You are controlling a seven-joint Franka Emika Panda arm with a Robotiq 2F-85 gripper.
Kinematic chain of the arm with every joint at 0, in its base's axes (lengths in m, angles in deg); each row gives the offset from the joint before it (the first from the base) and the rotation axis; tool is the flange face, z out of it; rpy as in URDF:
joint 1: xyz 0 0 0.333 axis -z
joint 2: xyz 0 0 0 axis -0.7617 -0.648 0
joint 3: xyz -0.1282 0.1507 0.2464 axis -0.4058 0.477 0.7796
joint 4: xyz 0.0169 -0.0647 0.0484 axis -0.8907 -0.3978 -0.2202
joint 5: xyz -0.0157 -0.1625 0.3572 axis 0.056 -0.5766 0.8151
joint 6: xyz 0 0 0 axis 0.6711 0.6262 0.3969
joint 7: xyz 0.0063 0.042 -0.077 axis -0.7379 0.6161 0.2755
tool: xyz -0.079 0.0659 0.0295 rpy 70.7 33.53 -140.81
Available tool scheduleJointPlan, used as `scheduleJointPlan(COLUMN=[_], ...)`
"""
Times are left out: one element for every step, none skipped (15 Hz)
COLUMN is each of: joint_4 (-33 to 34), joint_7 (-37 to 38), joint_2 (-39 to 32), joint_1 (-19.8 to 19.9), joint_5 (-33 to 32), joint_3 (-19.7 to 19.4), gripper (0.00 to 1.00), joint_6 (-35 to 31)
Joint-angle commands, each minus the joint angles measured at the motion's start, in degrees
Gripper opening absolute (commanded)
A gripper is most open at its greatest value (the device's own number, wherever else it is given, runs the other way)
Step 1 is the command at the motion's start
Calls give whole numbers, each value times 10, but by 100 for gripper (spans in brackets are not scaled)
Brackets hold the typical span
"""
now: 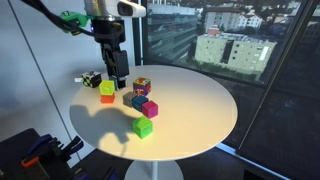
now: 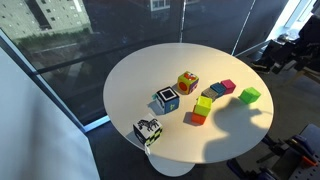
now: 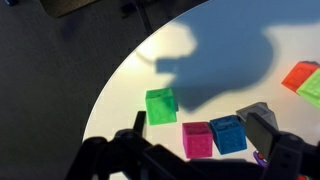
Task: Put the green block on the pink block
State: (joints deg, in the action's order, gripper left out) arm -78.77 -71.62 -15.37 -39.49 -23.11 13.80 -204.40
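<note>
The green block [image 1: 144, 128] is a lime cube that lies alone near the table's front edge. It also shows in an exterior view [image 2: 249, 96] and in the wrist view [image 3: 160, 105]. The pink block [image 1: 150, 108] sits a short gap away, touching a dark blue block [image 1: 138, 101]. The pink block shows in an exterior view [image 2: 228, 87] and in the wrist view [image 3: 197, 139] too. My gripper [image 1: 119, 83] hangs open and empty above the table, behind the blocks. In the wrist view its fingers [image 3: 200, 122] frame the pink and blue blocks from above.
A yellow-green piece on an orange block [image 1: 107, 92], a multicoloured cube [image 1: 142, 87] and a black-and-white cube [image 1: 92, 78] stand on the round white table [image 1: 200, 110]. A blue-and-white patterned cube [image 2: 167, 99] stands near the table's middle. Windows partly surround the table.
</note>
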Motion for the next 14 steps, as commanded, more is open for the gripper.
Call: scheduleJointPlan(joint_4=[7,8,9,11,13,14,15,16,17,19,20,21,22,23], joint_7=[-12,-6,-1,7,12,23,31,43,51,58,67,76,82,89], joint_2=[-53,-70,-86,-104,-119,-135,-150,-166,-179,-193,-207,-220,-232,-242], joint_1=[10,13,16,19,22,26,29,32,33,34,34,33,30,27], joint_5=[-11,-16,-22,-32,-41,-57,-73,-90,-104,-118,-130,-141,-149,-156], joint_3=[-8,-8,-7,-5,-5,-4,-4,-5,-7,-9,-11,-13,-16,-18], gripper=[100,100,100,100,100,100,100,100,100,100,100,100,100,100], joint_6=[-48,-62,-74,-86,-96,-106,-116,-126,-133,-142,-151,-161,-171,-179])
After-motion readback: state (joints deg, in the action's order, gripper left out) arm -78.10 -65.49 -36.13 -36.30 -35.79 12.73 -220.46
